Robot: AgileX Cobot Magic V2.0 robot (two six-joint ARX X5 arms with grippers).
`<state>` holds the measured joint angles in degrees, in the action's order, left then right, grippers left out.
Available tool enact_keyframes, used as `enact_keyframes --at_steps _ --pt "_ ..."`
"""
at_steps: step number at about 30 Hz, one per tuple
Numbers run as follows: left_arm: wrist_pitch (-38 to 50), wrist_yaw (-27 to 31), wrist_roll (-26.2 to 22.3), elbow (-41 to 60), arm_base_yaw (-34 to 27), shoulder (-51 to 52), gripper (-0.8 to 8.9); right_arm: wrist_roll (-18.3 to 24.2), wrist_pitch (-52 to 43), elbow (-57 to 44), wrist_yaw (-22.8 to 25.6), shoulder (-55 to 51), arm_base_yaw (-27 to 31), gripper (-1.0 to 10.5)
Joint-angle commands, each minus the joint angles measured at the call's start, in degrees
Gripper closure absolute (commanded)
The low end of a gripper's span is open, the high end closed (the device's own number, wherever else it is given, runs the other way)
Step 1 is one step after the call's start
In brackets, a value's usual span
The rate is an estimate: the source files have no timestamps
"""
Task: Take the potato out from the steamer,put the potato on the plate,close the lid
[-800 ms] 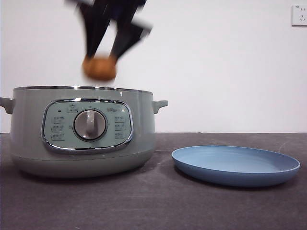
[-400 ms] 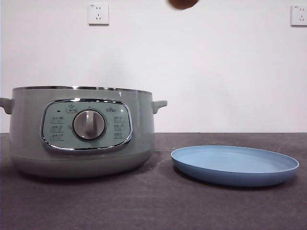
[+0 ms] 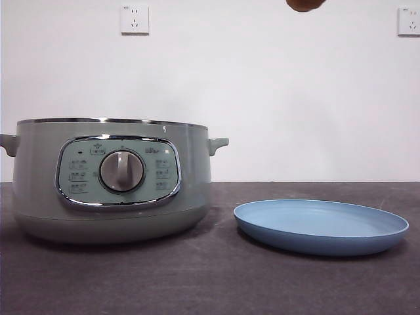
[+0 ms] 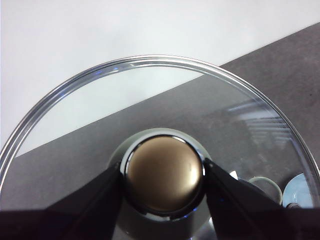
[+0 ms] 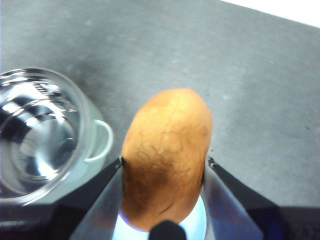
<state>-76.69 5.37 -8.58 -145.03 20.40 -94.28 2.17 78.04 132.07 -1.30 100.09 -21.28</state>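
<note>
Clamping the potato [image 5: 167, 157] high over the plate [image 3: 321, 226], the right gripper [image 5: 164, 167] clears the open steamer [image 3: 108, 180]; the left gripper [image 4: 164, 175] pinches the lid [image 4: 160, 75] knob above the dark table [image 3: 216, 275].

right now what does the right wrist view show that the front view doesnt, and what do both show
Only the right wrist view shows the right hand shut on the potato, plus the steamer's bare metal inside. Only the front view shows the steamer's control panel, the whole plate standing beside the steamer and apart from it, and two wall sockets. Both show the potato, just its underside at the front view's top edge, the steamer, the plate and the dark table.
</note>
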Motion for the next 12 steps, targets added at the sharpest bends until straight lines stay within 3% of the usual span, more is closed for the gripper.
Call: enact_keyframes --at_steps 1,7,12 --pt "-2.7 0.1 -0.7 -0.5 0.0 0.4 8.22 -0.8 1.1 -1.7 -0.1 0.3 1.4 9.6" --pt "-2.7 0.0 -0.7 -0.5 0.0 0.4 8.22 -1.1 1.1 -10.1 -0.6 0.3 2.9 9.6" --pt "-2.7 -0.7 -0.7 -0.5 0.0 -0.3 8.22 -1.2 0.4 -22.4 -4.9 0.3 2.6 9.6"
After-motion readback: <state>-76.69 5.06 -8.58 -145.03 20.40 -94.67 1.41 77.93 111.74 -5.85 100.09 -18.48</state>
